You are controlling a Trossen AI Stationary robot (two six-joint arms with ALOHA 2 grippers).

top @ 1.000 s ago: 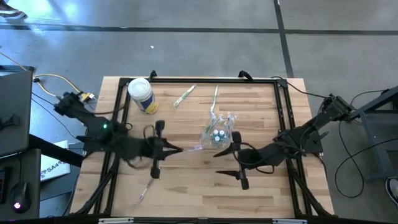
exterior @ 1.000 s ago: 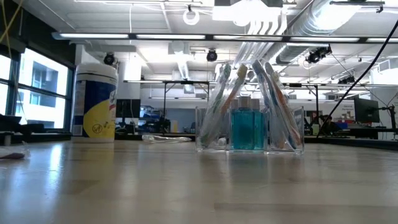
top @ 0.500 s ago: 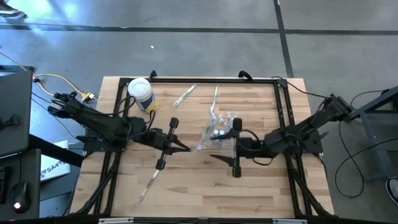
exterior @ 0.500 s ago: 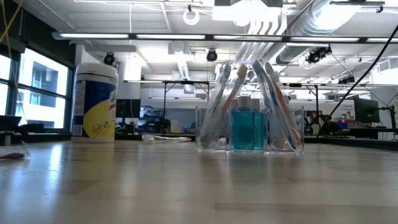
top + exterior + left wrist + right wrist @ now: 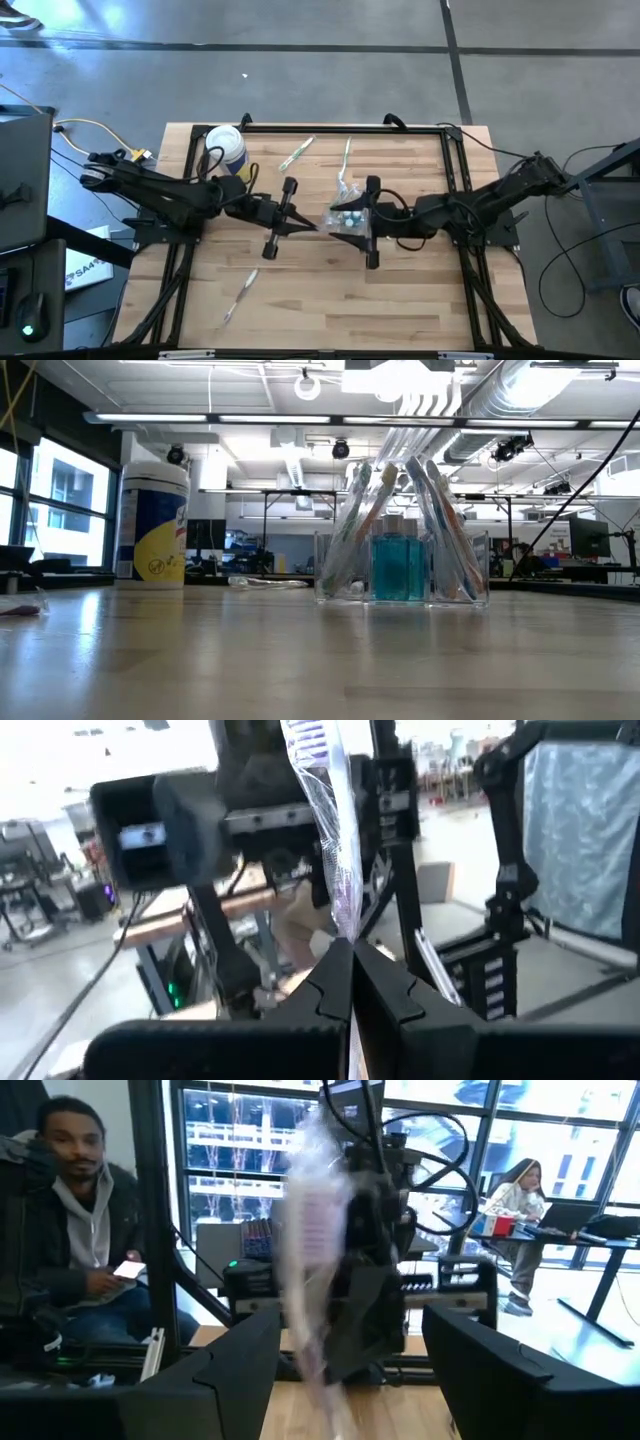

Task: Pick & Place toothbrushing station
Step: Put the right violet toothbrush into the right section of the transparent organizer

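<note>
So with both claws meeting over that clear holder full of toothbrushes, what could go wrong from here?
The left claw is pinched shut on a thin clear wrapper. That film looks slippery and could slide out.

The right claw stands open high above the toothbrushing station. Its toothbrushes lean loosely, so a nudge might tip them or shove the holder.

The two claws are close together and might bump each other.

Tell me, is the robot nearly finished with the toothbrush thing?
Partly. The clear holder already has brushes and a blue bottle inside. The left gripper pinches a plastic-wrapped item high above the table, and the right gripper has its jaws open up there. Three loose toothbrushes lie outside the holder.
</note>
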